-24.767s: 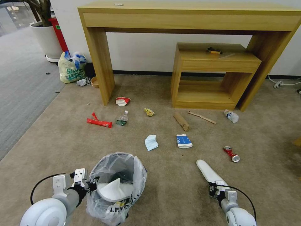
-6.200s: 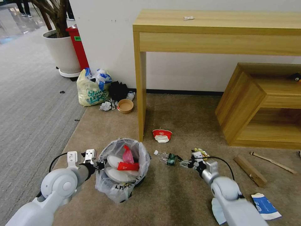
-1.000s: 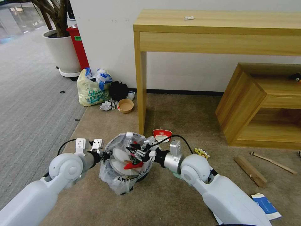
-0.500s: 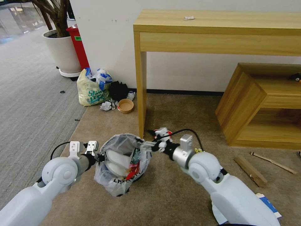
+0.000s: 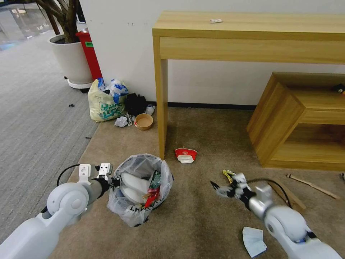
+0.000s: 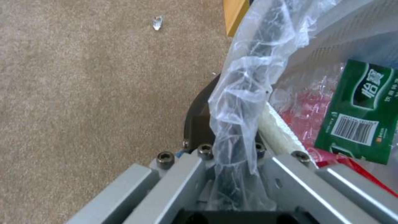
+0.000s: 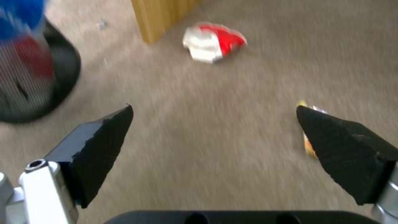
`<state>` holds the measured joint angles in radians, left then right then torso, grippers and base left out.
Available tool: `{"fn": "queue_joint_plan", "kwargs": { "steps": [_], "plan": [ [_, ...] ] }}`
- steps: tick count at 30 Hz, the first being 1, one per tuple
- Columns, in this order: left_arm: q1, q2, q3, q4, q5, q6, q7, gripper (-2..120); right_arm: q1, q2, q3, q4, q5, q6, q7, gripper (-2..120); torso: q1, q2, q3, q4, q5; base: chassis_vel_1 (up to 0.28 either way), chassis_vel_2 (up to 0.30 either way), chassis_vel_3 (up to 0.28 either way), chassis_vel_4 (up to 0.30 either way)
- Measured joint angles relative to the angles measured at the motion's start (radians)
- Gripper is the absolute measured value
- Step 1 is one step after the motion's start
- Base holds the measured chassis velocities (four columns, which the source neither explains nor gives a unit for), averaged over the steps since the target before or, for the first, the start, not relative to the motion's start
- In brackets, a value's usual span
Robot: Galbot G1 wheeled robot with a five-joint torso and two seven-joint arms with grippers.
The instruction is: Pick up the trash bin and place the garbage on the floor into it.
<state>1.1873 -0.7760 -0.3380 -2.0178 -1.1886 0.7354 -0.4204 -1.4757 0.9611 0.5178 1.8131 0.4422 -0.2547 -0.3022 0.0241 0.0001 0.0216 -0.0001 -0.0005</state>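
Observation:
The black trash bin (image 5: 141, 187), lined with a clear bag, stands on the beige floor (image 5: 194, 226). It holds two white slippers (image 5: 134, 181), red litter and a green-labelled bottle (image 6: 360, 109). My left gripper (image 5: 114, 181) is shut on the bin's rim (image 6: 232, 146), bag included. My right gripper (image 5: 224, 186) hangs open and empty to the bin's right, well above the carpet, with wide-apart fingers (image 7: 99, 143). A yellow wrapper (image 5: 228, 175) lies just past it. On the floor are a red-and-white wrapper (image 5: 185, 155), a blue mask (image 5: 254, 241), a cardboard piece (image 5: 291, 198) and a wooden stick (image 5: 312, 186).
A tall wooden table's leg (image 5: 161, 108) stands just behind the bin. A low wooden shelf unit (image 5: 287, 118) is at the right. By the wall are a yellowish tied bag (image 5: 104, 102), a paper bowl (image 5: 144, 121) and a white plant pot (image 5: 73, 61). Grey ribbed carpet (image 5: 32, 118) lies left.
My right gripper has left the bin's mouth and swung right, well above the carpet, open; the green-labelled bottle it carried now lies in the bin. The left gripper keeps its hold.

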Motion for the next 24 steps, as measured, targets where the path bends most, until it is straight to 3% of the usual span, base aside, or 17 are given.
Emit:
{"fn": "queue_joint_plan", "kwargs": {
  "steps": [5,8,24],
  "plan": [
    [0.000,-0.003,0.001,0.000,-0.001,0.000,-0.003,0,-0.058,0.000,0.042,-0.061,-0.048,0.071,-0.066,100,0.000,0.000,0.000,0.0000,0.0002,0.000,0.000,0.000,0.000],
    [0.002,-0.013,0.004,0.001,-0.001,0.000,-0.006,0,-0.124,0.012,0.079,-0.165,-0.097,0.161,-0.115,100,0.000,0.000,0.000,-0.0001,0.0004,0.000,0.000,0.000,0.000],
    [0.003,-0.020,0.010,0.010,0.000,0.000,-0.011,0,-0.210,0.042,0.113,-0.334,-0.091,0.265,-0.149,100,0.000,0.000,0.000,0.0000,0.0003,0.000,0.000,0.000,0.000]
  ]
}}
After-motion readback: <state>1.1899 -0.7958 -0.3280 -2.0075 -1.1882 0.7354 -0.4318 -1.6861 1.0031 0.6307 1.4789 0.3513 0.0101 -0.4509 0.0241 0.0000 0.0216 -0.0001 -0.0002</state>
